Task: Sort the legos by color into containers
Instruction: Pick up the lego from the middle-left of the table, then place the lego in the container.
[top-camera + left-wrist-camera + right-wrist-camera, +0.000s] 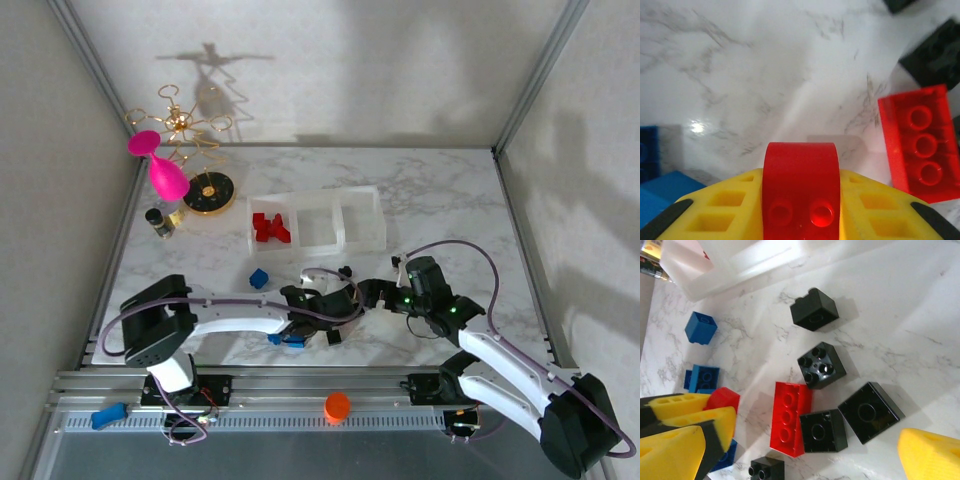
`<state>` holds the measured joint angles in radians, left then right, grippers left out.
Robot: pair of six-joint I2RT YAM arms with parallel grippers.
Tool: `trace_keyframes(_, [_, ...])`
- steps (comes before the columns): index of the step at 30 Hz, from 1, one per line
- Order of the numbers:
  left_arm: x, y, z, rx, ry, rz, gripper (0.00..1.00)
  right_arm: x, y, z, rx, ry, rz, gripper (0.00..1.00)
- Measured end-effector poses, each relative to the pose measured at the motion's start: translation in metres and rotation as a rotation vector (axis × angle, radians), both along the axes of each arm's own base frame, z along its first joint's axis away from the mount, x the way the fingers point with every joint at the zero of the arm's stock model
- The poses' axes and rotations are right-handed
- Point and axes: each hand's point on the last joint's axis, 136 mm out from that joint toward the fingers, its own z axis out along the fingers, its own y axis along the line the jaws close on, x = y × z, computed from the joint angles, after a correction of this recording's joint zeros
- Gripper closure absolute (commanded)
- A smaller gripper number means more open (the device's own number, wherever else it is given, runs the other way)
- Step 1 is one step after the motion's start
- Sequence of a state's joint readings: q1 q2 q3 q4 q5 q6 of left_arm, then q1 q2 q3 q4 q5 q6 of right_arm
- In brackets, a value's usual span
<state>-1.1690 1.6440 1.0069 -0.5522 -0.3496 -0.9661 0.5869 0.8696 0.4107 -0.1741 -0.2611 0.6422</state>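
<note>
Left jaws: pinching a small red brick [801, 192], low over the desk [765, 75].
Right jaws: spread wide above the black bricks [821, 365], just beside the left jaws.
Pile: a long red brick [790, 417] touches a black one; blue bricks [701, 327] lie near.
Bins [340, 228]: apart from the pile; the left one holds reds.
Risk, slip: the small brick looks held near one end, so it may twist or drop on the way.
Risk, clash: both arms crowd one spot, so a lift could bump the right jaws or scatter bricks.
</note>
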Motion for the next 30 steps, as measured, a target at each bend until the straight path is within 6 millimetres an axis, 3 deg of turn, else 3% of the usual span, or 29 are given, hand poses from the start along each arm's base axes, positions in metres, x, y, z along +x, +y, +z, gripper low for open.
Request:
trace_keyframes(7, [0.061,0.042,0.061,-0.068,-0.122,0.169,0.69,0.02,0.013,0.025,0.033,-0.13,0.034,0.01])
trace_keyframes(14, [0.13,0.083,0.095,-0.037,-0.203,0.302,0.68,0.044,0.028,0.043,0.035,-0.286,0.082,0.01])
trace_keyframes(18, [0.169,0.097,0.095,0.003,-0.221,0.351,0.67,0.054,0.037,0.05,0.055,-0.368,0.11,0.01])
trace_keyframes(22, [0.204,0.107,0.079,0.037,-0.206,0.387,0.65,0.058,0.041,0.043,0.051,-0.414,0.132,0.01])
trace_keyframes(27, [0.23,0.12,0.058,0.07,-0.174,0.411,0.57,0.059,0.042,0.033,0.024,-0.442,0.145,0.01])
trace_keyframes(30, [0.235,0.121,0.055,0.075,-0.166,0.403,0.5,0.059,0.043,0.032,0.012,-0.463,0.147,0.01])
